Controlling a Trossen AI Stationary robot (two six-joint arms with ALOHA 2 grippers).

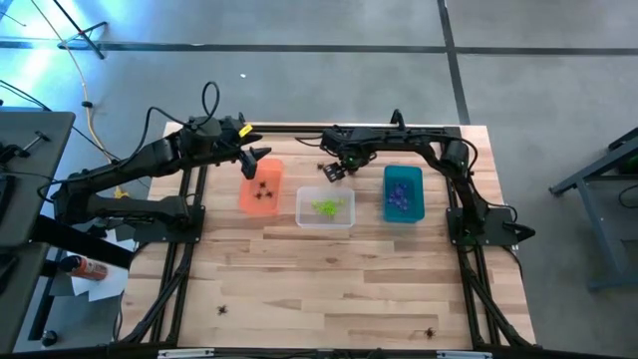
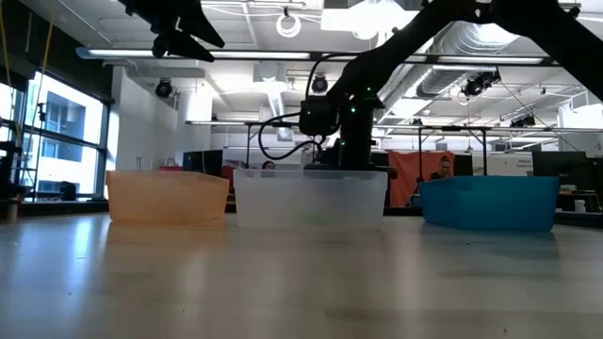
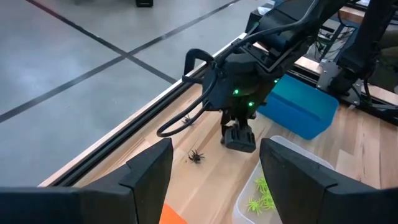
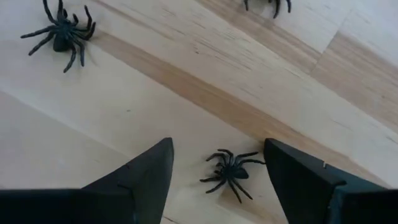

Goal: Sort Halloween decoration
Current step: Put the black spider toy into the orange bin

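Note:
Three small black spider decorations lie on the wood at the table's far edge: one [image 4: 230, 169] between the fingers of my open right gripper [image 4: 217, 180], one [image 4: 62, 34] farther off, and one [image 4: 267, 3] cut by the frame edge. The right gripper [image 1: 334, 171] points down behind the clear bin [image 1: 325, 206], its fingers on either side of the spider without touching it. My left gripper [image 1: 257, 160] hangs open and holds nothing above the orange bin [image 1: 261, 186]. Black spiders lie in the orange bin, green ones [image 3: 261, 199] in the clear bin, purple ones in the teal bin [image 1: 403, 192].
The three bins stand in a row across the table's middle. Two more small black spiders [image 1: 221, 310] [image 1: 431, 331] lie near the table's front edge. A dark rail [image 3: 143, 124] runs along the far edge, close behind the right gripper.

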